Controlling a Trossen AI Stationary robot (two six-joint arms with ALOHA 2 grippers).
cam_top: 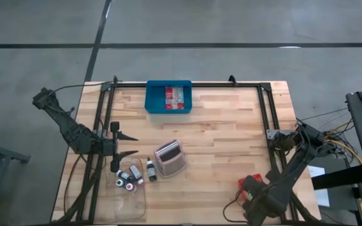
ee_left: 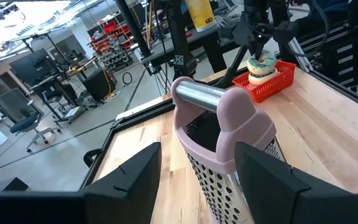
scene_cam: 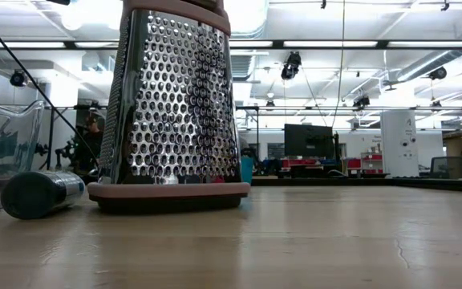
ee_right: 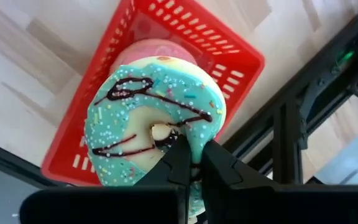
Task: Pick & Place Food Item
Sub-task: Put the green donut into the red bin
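Wood table [cam_top: 231, 125] (concrete floor around); right gripper [ee_right: 191, 163] pinches doughnut [ee_right: 151, 118], left gripper [ee_left: 197, 165] open

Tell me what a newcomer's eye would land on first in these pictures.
Probably the teal-frosted donut, pinched on its edge by the shut right gripper just above the red basket at the table's near right corner. Next, the pink-handled metal grater standing upright mid-table, with the open left gripper facing it.
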